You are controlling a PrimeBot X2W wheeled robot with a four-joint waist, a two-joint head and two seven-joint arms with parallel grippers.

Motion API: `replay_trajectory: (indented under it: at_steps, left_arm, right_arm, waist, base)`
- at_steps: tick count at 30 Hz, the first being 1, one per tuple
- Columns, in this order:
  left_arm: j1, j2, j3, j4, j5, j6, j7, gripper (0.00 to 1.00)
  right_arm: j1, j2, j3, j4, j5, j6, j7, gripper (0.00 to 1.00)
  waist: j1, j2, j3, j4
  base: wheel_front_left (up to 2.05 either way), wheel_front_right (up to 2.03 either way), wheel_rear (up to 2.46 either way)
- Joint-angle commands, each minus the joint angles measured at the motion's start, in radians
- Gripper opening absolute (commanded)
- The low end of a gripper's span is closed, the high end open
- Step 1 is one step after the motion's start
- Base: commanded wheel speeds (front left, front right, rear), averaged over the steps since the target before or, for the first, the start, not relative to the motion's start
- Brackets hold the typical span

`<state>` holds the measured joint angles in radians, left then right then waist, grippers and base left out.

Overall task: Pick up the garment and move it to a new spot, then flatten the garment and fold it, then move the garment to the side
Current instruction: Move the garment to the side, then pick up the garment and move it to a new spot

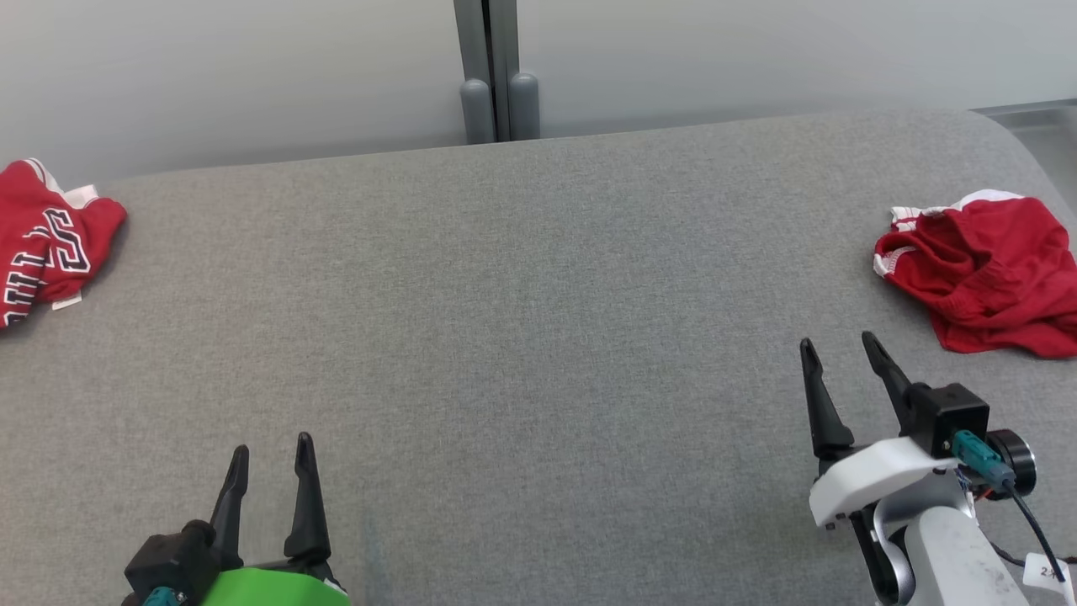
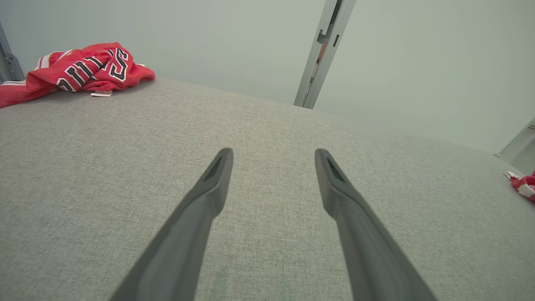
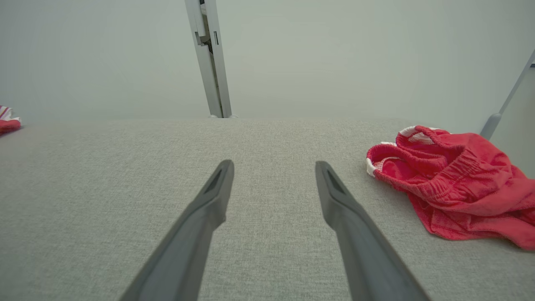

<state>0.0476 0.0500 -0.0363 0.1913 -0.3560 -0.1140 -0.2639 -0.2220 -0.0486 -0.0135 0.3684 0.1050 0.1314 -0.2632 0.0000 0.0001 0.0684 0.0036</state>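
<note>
The garment (image 1: 46, 240), a red T-shirt with black white-outlined lettering, lies crumpled at the far left edge of the grey table; in the left wrist view the garment (image 2: 83, 69) is at the upper left, a small white tag beside it. A corner of the garment (image 3: 7, 121) peeks in at the right wrist view's left edge. My left gripper (image 1: 269, 450) stands open near the front left, well short of the shirt, nothing between its fingers (image 2: 217, 175). My right gripper (image 1: 841, 349) is open at the front right, empty, its fingers (image 3: 334, 188) over bare cloth surface.
Another red cloth item with red-and-white ribbed trim (image 1: 984, 269) lies bunched at the table's right, just beyond my right gripper, also seen as red cloth (image 3: 451, 179). The grey fabric table (image 1: 522, 320) spreads wide between them. A grey post (image 1: 496, 76) stands behind the far edge.
</note>
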Motion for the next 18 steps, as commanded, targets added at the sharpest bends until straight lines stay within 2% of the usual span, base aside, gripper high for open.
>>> replay_trajectory:
  at_steps: [1, 7, 18]
  left_arm:
    - [0.021, 0.002, -0.005, -0.004, -0.004, 0.005, -0.001, 1.0]
    - [0.051, 0.002, -0.017, -0.002, -0.013, 0.009, -0.001, 1.0]
    - [0.055, 0.001, -0.035, -0.005, -0.005, 0.011, -0.001, 1.0]
  right_arm:
    - [0.028, -0.004, 0.003, -0.015, 0.011, -0.002, -0.002, 1.0]
    - [0.093, -0.004, 0.013, -0.043, 0.034, -0.002, -0.002, 1.0]
    - [0.114, -0.004, 0.032, -0.042, 0.044, -0.002, -0.002, 1.0]
  waist:
    - [0.0, -0.0001, -0.017, 0.009]
    - [0.0, -0.0001, -0.038, 0.002]
    - [0.0, -0.0001, -0.053, 0.002]
  base:
    - [0.0, 0.0, 0.0]
    - [0.0, 0.0, 0.0]
    - [0.0, 0.0, 0.0]
